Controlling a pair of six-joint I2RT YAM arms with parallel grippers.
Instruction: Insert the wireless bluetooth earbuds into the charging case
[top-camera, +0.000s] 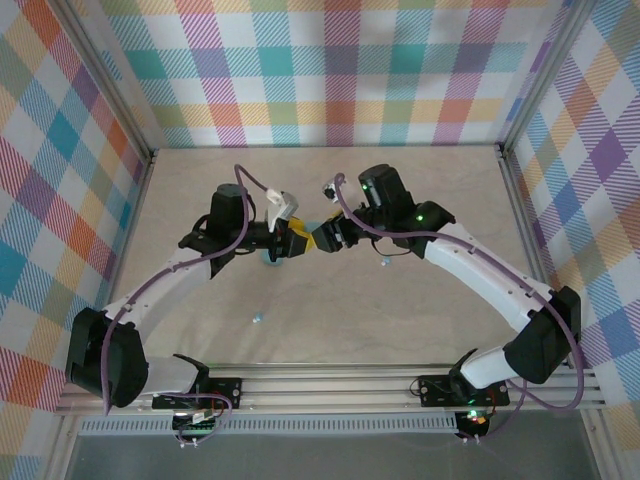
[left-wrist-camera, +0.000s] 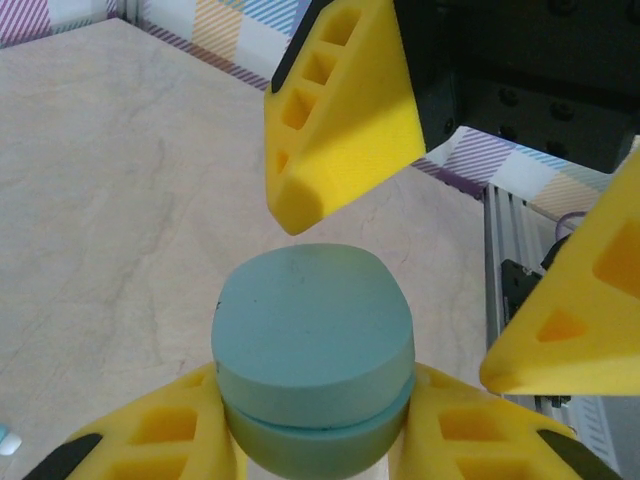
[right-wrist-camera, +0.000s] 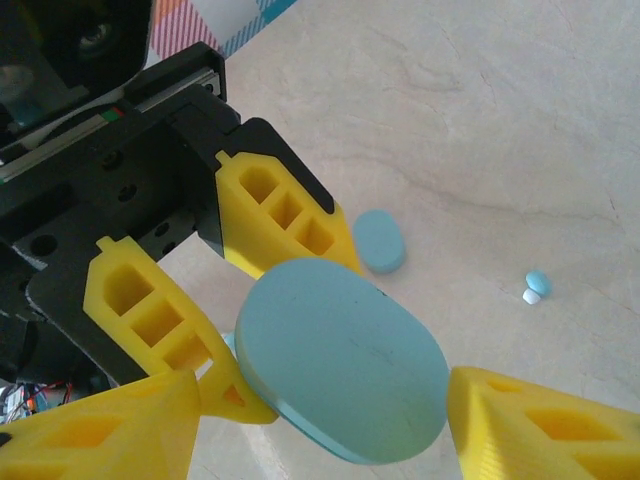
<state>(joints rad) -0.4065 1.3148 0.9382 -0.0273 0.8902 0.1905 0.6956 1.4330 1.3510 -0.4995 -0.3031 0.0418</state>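
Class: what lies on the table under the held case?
A second case and one earbud show past its edge on the table; directly beneath, the held case hides the surface.

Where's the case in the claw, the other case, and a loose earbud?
held teal case (left-wrist-camera: 312, 325), left wrist view, lid top.
other teal case (right-wrist-camera: 378, 240), right wrist view, just above the held one.
loose earbud (right-wrist-camera: 537, 283), right wrist view, blue head.

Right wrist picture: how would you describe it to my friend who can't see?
A teal oval case sits mid-picture, gripped by the yellow fingers of the left hand, with the right hand open either side. On the pale table beyond lie a second teal case and one tiny blue earbud.
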